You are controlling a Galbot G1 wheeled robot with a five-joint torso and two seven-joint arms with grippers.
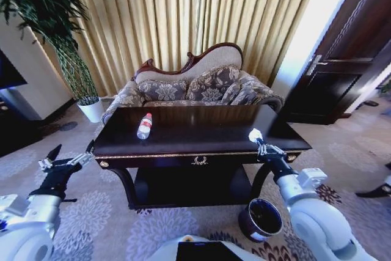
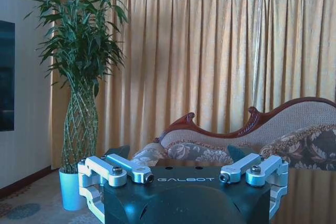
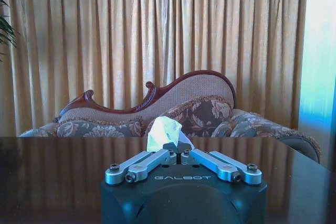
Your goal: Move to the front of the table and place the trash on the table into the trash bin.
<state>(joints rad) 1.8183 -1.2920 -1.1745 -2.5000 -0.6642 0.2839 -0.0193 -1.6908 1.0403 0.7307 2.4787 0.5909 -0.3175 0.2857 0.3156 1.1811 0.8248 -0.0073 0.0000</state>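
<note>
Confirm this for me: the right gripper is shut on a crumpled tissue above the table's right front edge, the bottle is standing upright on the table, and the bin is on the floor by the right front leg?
Not quite. The bottle lies on its side on the table, as the head view shows. The rest holds: the right gripper is shut on the crumpled tissue above the right front edge, and the bin sits on the floor by the right front leg.
</note>
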